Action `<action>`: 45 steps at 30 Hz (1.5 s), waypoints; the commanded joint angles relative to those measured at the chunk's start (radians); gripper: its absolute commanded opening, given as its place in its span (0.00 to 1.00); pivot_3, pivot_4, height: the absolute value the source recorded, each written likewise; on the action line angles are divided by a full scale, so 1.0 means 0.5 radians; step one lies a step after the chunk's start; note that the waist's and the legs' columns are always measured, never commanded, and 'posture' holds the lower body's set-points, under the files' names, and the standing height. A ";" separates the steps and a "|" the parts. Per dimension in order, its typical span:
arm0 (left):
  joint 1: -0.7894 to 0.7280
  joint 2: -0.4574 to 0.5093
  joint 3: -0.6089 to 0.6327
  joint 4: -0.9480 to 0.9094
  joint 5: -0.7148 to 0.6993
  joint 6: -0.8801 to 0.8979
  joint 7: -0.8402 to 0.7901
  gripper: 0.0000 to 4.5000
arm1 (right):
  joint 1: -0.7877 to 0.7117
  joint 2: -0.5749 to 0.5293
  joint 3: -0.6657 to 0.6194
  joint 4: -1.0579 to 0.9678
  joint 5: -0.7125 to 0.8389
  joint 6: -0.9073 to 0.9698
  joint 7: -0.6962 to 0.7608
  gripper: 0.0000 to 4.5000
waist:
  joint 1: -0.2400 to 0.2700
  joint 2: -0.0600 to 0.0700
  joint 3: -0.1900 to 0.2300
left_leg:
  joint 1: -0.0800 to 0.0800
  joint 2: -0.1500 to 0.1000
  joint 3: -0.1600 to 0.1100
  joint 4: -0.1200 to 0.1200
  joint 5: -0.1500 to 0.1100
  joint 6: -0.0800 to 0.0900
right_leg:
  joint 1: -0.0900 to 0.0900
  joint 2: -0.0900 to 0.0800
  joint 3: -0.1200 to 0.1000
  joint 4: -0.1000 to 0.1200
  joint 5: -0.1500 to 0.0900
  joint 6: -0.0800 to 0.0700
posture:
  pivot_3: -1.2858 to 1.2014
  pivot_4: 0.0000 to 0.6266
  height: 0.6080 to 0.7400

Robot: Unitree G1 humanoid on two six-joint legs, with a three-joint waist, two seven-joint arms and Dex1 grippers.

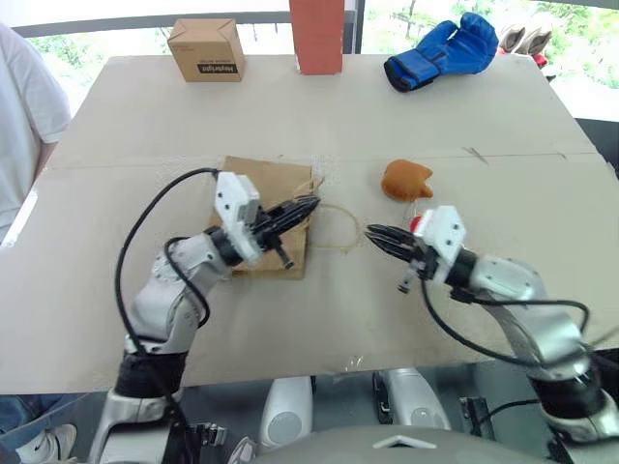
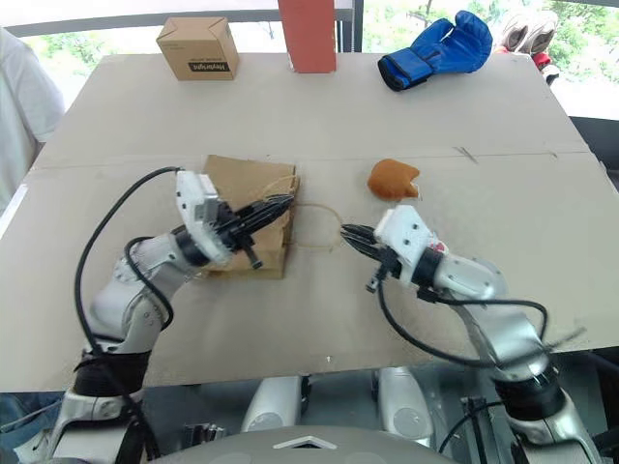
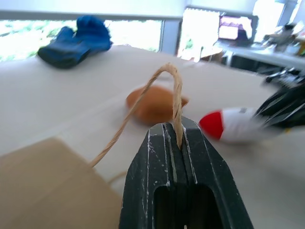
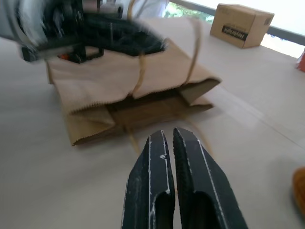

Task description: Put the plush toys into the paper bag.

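The brown paper bag [image 1: 259, 186] lies flat on the table [image 1: 435, 116], mouth toward my right arm. My left gripper [image 1: 308, 206] hovers over the bag's mouth, shut on one tan cord handle [image 3: 167, 71], which loops up from between its fingertips. The other handle [image 1: 338, 228] lies as a loop on the table. At that loop's end my right gripper [image 1: 372, 234] is shut; I cannot tell whether the cord is pinched. The orange-brown plush toy [image 1: 406, 180] sits just beyond the right gripper. Beside that wrist lies the white rocket plush toy [image 3: 233, 125], mostly hidden in the head views.
A small printed cardboard box [image 1: 206, 48] and a tall red-orange box [image 1: 316, 34] stand at the far edge. A blue boxing glove [image 1: 443, 50] lies at the far right. A person in a white sleeve [image 1: 19, 116] stands at the table's left side.
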 commanded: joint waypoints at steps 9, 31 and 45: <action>-0.181 0.059 0.076 -0.219 -0.310 0.265 -0.092 0.00 | -0.581 0.520 0.303 1.202 -0.194 -0.421 0.274 0.01 | -0.033 0.002 0.001 | -0.002 0.001 -0.004 -0.001 0.000 0.000 | 0.000 0.002 -0.002 0.001 0.000 0.000 | 0.52 0.24 1.00; -0.227 0.048 0.561 -0.276 -0.254 0.133 0.390 0.00 | -0.796 1.155 0.369 1.933 -0.697 -0.829 -0.333 0.01 | -0.043 0.003 0.002 | 0.006 0.001 -0.012 -0.001 0.003 -0.005 | 0.000 0.005 -0.004 0.017 0.000 -0.001 | 0.52 0.24 1.00; -0.101 0.090 0.514 -0.032 -0.173 -0.082 0.094 0.00 | -0.453 0.598 -0.127 0.335 -0.202 0.033 -0.039 0.98 | -0.027 0.007 0.005 | 0.005 0.000 -0.016 -0.003 0.003 -0.006 | -0.001 0.008 -0.003 0.017 -0.001 -0.002 | 0.52 0.24 1.00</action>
